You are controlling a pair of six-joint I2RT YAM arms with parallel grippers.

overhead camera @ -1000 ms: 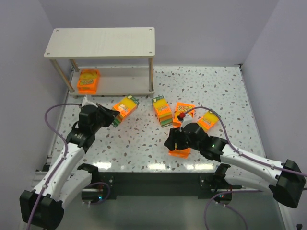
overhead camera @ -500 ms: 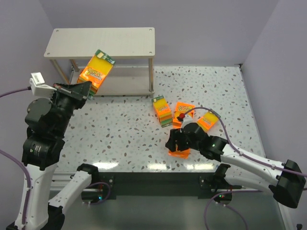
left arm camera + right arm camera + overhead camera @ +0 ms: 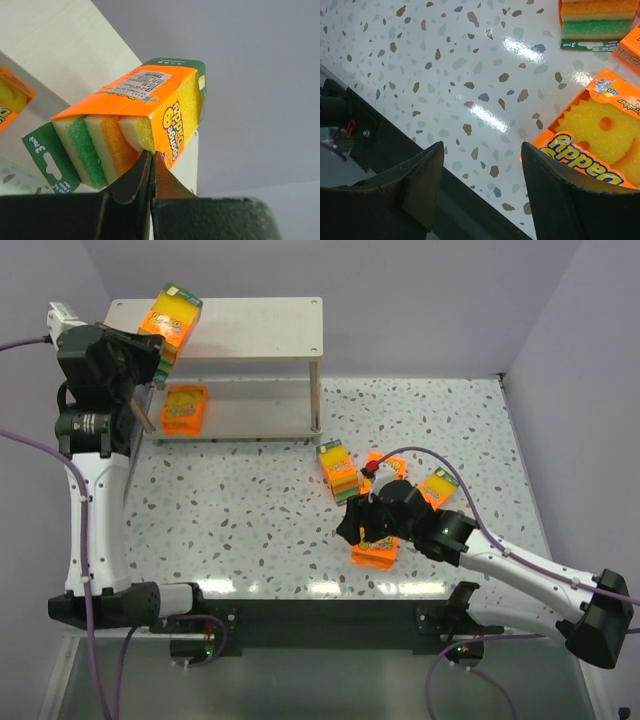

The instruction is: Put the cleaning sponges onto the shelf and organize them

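Observation:
My left gripper [image 3: 155,348] is shut on a thick orange sponge pack [image 3: 171,317], pinching its cardboard sleeve [image 3: 165,117], and holds it tilted over the left end of the shelf's top board [image 3: 250,328]. In the left wrist view the gripper [image 3: 151,156] has its jaws closed together under the pack, with the board [image 3: 55,50] behind. A flat pack [image 3: 183,407] lies on the lower tier. My right gripper [image 3: 360,533] is open and empty, beside a flat pack [image 3: 376,552] on the table; that pack [image 3: 595,145] sits just right of the gripper [image 3: 482,152].
A thick pack [image 3: 338,471] stands mid-table and shows in the right wrist view [image 3: 597,20]. A flat pack [image 3: 386,464] lies behind the right arm, another pack [image 3: 438,489] to its right. The table's front edge [image 3: 435,200] is close below the right gripper.
My left arm has lifted the thick pack from the table in front of the shelf up over the top board's left end. My right gripper shifted slightly and stays open by the flat pack.

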